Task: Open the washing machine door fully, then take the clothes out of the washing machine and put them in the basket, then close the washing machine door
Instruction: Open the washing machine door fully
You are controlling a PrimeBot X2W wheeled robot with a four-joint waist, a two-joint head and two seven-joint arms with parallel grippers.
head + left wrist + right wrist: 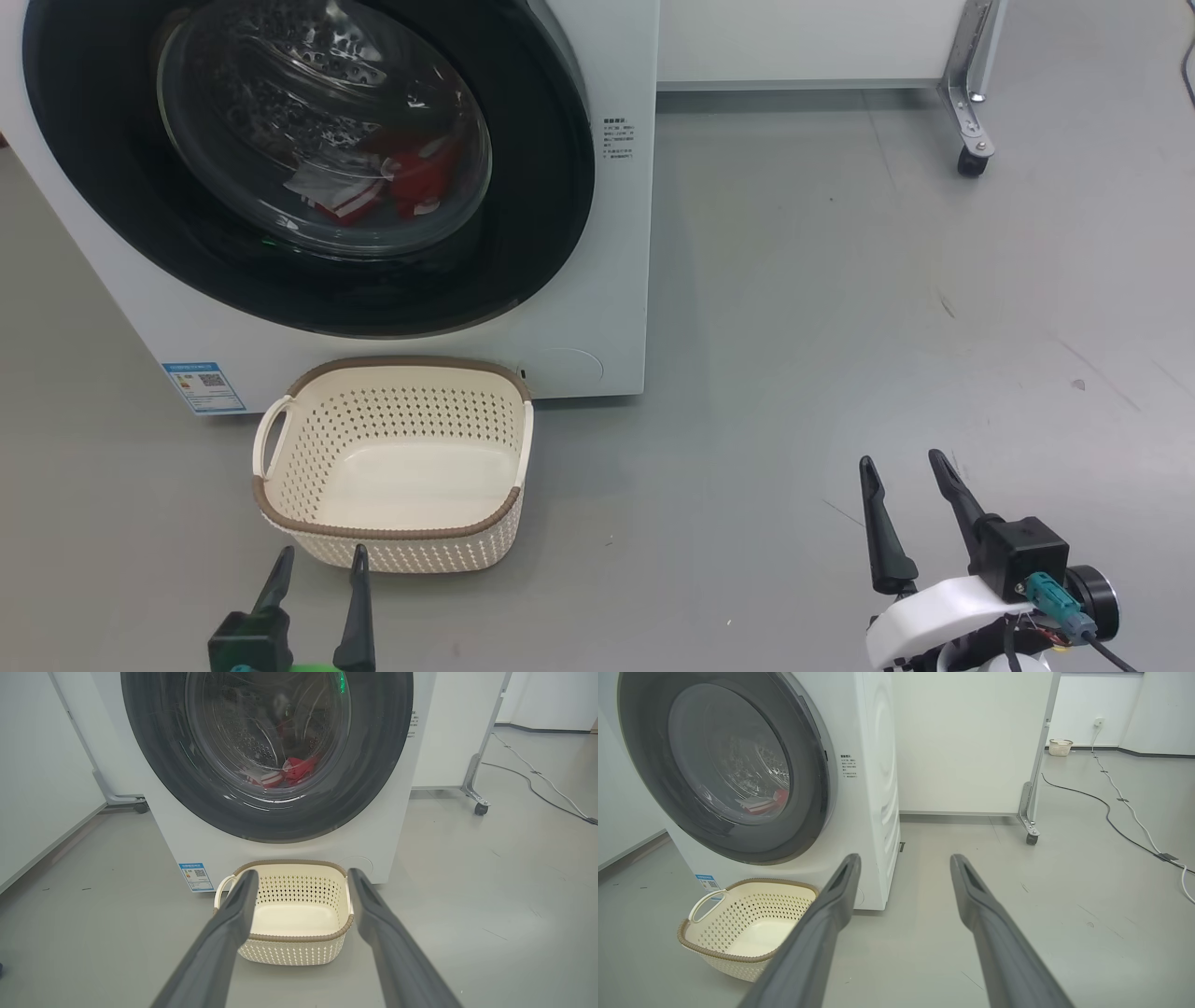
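Door: washing machine door (541, 187) sits shut, flush on the front of the washing machine (616, 280). Step 1 not yet done, by my read.
Clothes: the clothes (411, 182) lie low in the drum (308, 65), behind the glass. You can't reach them till the door swings.
Basket: the basket (411, 362) stands empty on the floor (840, 280), just in front of the washer, below the door's lower rim.
Grippers: left gripper (322, 553) has fingers spread & holds nothing, near the basket's near wall. Right gripper (901, 459) is likewise spread & empty, well off to the right over bare floor.
Risk 1: the glossy rim gives you little to hook, and I can't make out a handle or the hinge side. A blind pull may slip off.
Risk 2: a forearm or the door swing could clip the basket. Light plastic on smooth floor, prob. slides.
Risk 3: limp fabric may drape over the basket rim & spill out.
Materials: door = black gloss ring + bulging clear bowl. Drum = perforated steel. Basket = cream perforated plastic, brown woven-look rim, loop handle (271, 434), rounded rect. Washer body = smooth white panel.
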